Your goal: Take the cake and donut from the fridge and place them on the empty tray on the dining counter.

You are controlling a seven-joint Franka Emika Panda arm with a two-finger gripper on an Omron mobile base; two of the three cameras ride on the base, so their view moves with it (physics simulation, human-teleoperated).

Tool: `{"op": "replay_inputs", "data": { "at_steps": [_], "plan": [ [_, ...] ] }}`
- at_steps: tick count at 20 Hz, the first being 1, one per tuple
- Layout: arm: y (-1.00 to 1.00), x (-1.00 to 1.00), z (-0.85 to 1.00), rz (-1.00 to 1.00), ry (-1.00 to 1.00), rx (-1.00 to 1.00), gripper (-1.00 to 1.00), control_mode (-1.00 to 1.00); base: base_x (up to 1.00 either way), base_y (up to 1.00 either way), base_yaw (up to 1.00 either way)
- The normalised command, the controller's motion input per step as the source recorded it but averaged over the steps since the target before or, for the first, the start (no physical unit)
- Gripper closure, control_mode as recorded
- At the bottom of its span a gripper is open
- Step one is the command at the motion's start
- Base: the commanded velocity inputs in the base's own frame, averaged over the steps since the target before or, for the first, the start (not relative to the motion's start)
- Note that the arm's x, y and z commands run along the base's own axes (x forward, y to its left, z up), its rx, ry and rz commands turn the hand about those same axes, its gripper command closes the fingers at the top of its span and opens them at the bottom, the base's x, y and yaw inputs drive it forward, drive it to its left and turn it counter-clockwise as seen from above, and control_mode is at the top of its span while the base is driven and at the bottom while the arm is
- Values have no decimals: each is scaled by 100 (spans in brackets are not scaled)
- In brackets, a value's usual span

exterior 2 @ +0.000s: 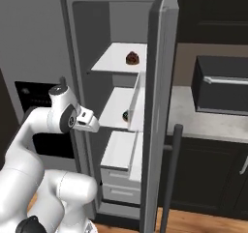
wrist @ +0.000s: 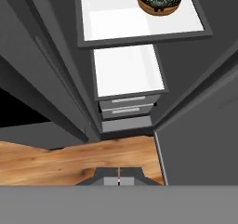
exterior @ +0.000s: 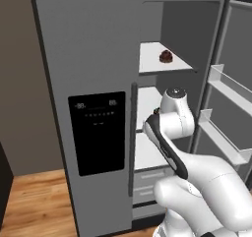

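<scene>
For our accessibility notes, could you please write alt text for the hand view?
A chocolate-iced donut with greenish speckles sits on a white shelf inside the open fridge, above a lower white shelf and two grey drawers. The shut claw hangs over the wooden floor below.

Wood plank floor point(exterior: 34, 201), warm orange-brown, at 7 o'clock in left base view. Plain brown-grey wall point(exterior: 19, 83) at 9 o'clock. Dark cabinets point(exterior 2: 213, 179) under pale counter point(exterior 2: 193, 111), black microwave point(exterior 2: 223, 84) at 3 o'clock.
</scene>
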Motion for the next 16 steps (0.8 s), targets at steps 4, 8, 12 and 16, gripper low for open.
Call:
{"op": "replay_inputs", "data": {
  "at_steps": [4,8,12,16],
  "plan": [
    [0,0,0,0,0,0,100,100,31,-33,10],
    [0,0,0,0,0,0,100,100,28,-41,13],
    [0,0,0,0,0,0,100,100,29,-35,11],
    [0,0,0,0,0,0,100,100,36,-23,7]
  ]
}}
